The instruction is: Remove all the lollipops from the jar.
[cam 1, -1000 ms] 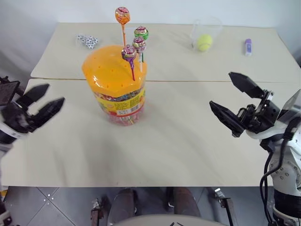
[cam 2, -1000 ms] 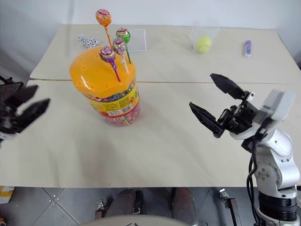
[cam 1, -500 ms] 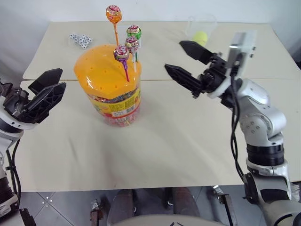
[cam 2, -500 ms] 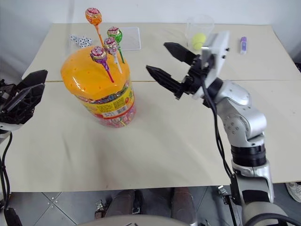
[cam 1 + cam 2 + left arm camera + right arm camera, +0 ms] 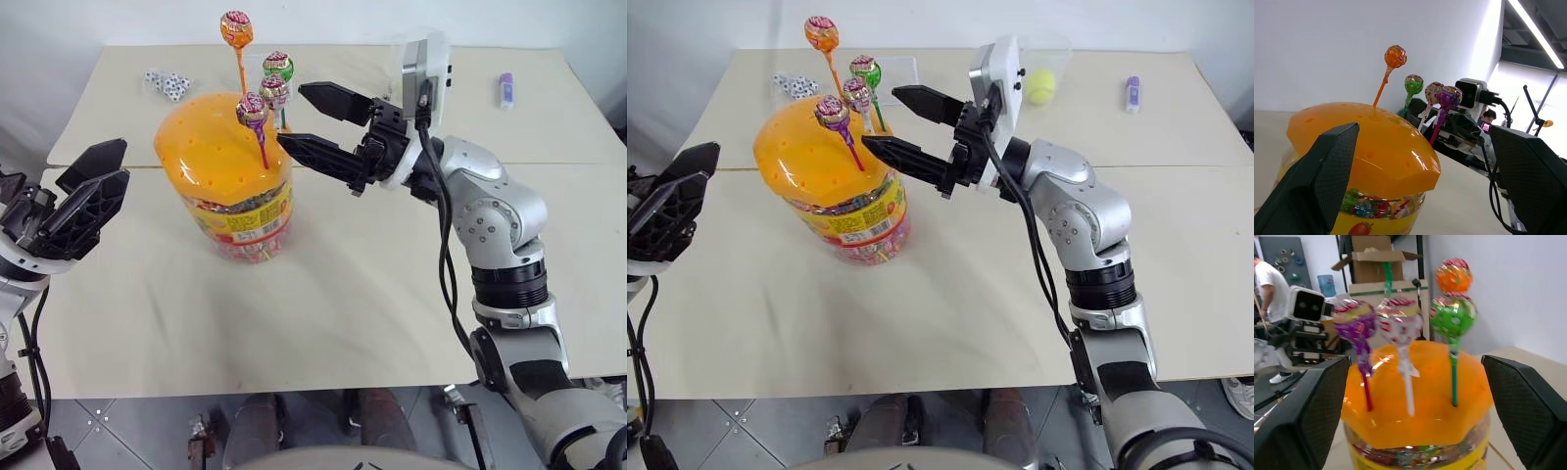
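Observation:
The jar, a clear cylinder with a domed orange lid, stands on the table at centre left. Four lollipops stick up from the lid: orange, green, pink-white and purple. My right gripper is open and points left, its fingertips just right of the sticks and touching none. The right wrist view looks between its fingers at the purple, pink-white and green lollipops. My left gripper hovers open to the left of the jar, apart from it.
Several dice lie at the table's back left. A yellow ball in a clear cup and a small purple item sit at the back right. A clear flat tray lies behind the jar. A person stands far off.
My right gripper has swung up and left from the table's right side to the lollipops, still open. The left gripper has also moved up and across.

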